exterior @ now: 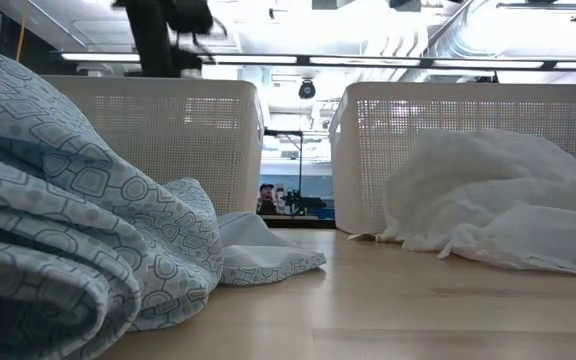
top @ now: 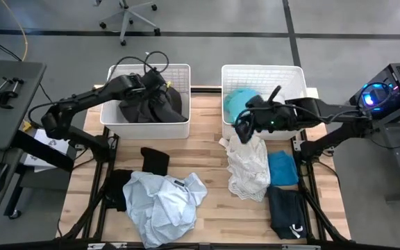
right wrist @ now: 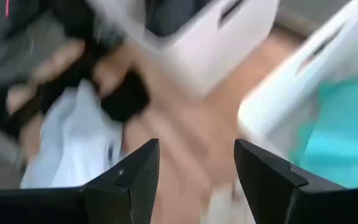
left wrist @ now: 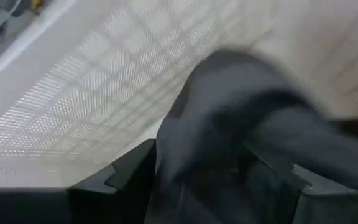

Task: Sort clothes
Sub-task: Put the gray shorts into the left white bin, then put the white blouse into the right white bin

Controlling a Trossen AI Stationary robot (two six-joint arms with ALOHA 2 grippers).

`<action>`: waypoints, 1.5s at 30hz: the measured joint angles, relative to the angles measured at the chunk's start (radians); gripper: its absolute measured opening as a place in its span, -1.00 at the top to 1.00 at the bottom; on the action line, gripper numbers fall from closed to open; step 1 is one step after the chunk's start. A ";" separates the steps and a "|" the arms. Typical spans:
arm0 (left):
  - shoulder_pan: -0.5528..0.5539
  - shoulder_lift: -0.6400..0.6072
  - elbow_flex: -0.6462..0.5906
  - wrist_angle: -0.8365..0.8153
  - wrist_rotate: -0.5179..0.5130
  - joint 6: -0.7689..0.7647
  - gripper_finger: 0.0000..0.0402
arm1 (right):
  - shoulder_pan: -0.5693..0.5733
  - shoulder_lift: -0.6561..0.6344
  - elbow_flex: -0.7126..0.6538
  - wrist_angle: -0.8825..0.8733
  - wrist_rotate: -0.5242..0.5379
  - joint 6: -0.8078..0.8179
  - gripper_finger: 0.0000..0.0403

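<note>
The wooden table (top: 214, 156) holds two white slatted baskets along its far edge, the left basket (top: 148, 128) and the right basket (top: 262, 76), with loose clothes spread in front of them. Biggest piece out on the wood is the pale blue patterned shirt (top: 164, 205), crumpled near the front edge on the left side, with something black (top: 120, 187) poking out just beside it. Next is the white lacy garment (top: 248, 167), bunched up right in front of the right basket and trailing toward the middle. Beside that lies a bright blue piece (top: 282, 168), and below it a black garment with a white mark (top: 287, 214) near the front right corner. A small black item (top: 155, 160) sits alone between the left basket and the pale shirt. The left gripper (left wrist: 207, 171) is over the left basket, its fingers part open above a charcoal garment (top: 148, 104) that is piled inside. The right gripper (right wrist: 194, 165) hovers at the near left corner of the right basket, above the top of the white garment, fingers spread with nothing between them. A teal garment (top: 238, 101) sits in the right basket, pretty blurry in the wrist shot but I think it's the same one.
</note>
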 joint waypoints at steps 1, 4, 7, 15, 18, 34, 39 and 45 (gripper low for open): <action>-0.008 -0.017 0.024 -0.009 0.014 -0.026 -0.03 | 0.000 0.000 0.000 -0.034 -0.048 0.000 0.04; -0.035 -0.066 0.092 -0.040 0.071 -0.075 -0.02 | 0.011 0.000 0.000 -0.144 -0.150 0.014 0.04; -0.062 -0.117 0.141 -0.039 0.119 -0.122 -0.02 | 0.047 0.005 0.000 -0.231 -0.157 0.011 0.04; -0.172 -0.202 0.139 -0.034 0.131 -0.287 -0.02 | 0.258 -0.051 -0.220 -0.399 -0.114 0.068 0.04; -0.231 -0.204 0.117 -0.031 0.130 -0.324 -0.02 | 0.337 -0.103 -0.345 -0.363 -0.190 0.142 0.04; -0.379 -0.156 0.047 0.143 0.048 -0.399 -0.02 | 0.414 -0.167 -0.814 0.187 -0.151 -0.233 -0.65; -0.436 -0.156 0.047 0.180 0.062 -0.451 -0.02 | 0.359 -0.144 -0.914 0.320 0.037 -0.207 -0.67; -0.494 -0.153 0.047 0.207 0.054 -0.439 -0.02 | 0.237 -0.066 -1.061 0.613 0.006 -0.124 -0.56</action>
